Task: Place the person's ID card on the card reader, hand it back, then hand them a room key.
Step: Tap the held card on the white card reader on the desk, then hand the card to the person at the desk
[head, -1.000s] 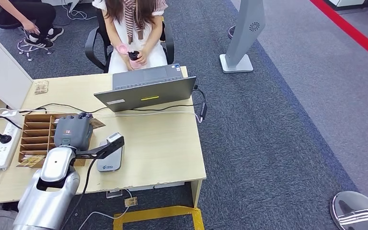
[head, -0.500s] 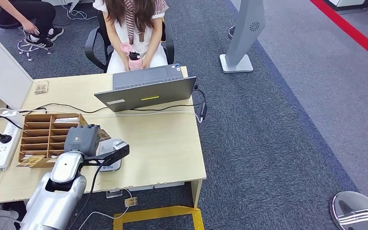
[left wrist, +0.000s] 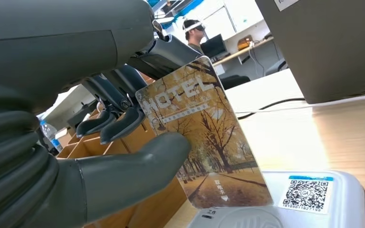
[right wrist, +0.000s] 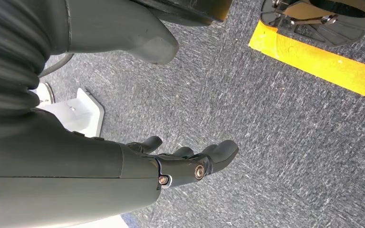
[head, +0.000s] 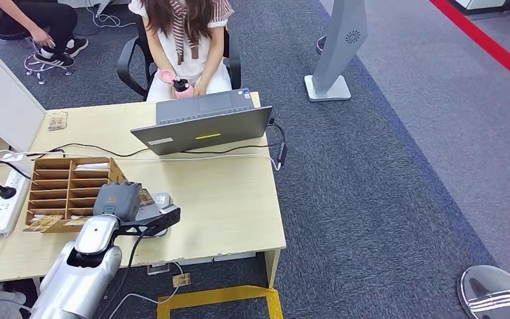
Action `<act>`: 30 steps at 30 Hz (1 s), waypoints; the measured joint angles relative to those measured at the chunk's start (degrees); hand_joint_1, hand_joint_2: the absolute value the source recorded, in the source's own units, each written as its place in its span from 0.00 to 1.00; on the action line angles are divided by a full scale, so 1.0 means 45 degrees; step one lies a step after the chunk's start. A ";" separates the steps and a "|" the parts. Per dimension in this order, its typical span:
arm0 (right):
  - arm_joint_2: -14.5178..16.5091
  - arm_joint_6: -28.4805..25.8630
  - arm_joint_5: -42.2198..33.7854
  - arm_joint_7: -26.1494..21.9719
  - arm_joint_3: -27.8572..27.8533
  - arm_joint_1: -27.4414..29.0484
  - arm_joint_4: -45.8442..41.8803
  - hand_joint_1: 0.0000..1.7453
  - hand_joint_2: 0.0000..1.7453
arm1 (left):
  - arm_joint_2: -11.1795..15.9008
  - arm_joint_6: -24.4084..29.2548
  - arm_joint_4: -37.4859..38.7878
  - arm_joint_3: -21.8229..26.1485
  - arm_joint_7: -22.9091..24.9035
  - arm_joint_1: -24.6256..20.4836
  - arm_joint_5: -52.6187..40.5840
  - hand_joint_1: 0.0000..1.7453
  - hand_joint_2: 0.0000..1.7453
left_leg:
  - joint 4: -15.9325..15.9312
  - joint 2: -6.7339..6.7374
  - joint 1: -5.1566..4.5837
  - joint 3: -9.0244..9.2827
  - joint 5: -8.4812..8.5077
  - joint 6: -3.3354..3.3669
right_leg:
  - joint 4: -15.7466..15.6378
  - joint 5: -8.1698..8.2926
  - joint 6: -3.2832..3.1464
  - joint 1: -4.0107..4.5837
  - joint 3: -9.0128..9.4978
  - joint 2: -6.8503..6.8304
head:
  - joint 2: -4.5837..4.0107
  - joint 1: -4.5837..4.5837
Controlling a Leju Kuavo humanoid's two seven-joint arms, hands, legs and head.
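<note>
While I watch from the head camera, my left hand (head: 121, 200) sits low over the grey, rounded card reader (head: 161, 199) on the pale wooden desk (head: 226, 199), just beside the brown slotted wooden card organiser (head: 66, 189). From the left wrist camera, the thick grey thumb and dark fingers (left wrist: 119, 124) pinch a glossy card printed with autumn trees and the word HOTEL (left wrist: 204, 133); its lower edge meets the reader's top near a QR sticker (left wrist: 306, 194). My right hand (right wrist: 180, 164) hangs over grey carpet, fingers apart, grasping nothing. Across the desk, a seated person (head: 186, 40) holds a pink bottle (head: 180, 87) behind a grey open laptop (head: 202, 123).
</note>
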 joint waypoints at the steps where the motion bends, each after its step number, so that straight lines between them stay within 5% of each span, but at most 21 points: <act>1: 0.0000 0.0007 0.0008 0.0002 0.0000 0.0000 0.0000 0.00 1.00 | 0.0000 -0.0024 0.0062 0.0000 0.0000 -0.0044 0.0006 1.00 1.00 | 0.0000 0.0000 0.0000 0.0000 0.0000 0.0000 | 0.0000 0.0000 0.0000 0.0000 0.0001 -0.0001 | 0.0000 0.0000; 30: 0.0000 0.0024 0.0034 0.0008 -0.0004 0.0001 0.0000 0.00 1.00 | 0.0005 -0.0008 0.0528 -0.0005 -0.0018 -0.0360 0.0267 1.00 1.00 | -0.0001 -0.0001 0.0000 0.0006 0.0001 0.0000 | 0.0001 0.0000 0.0000 0.0000 0.0005 -0.0001 | 0.0000 0.0000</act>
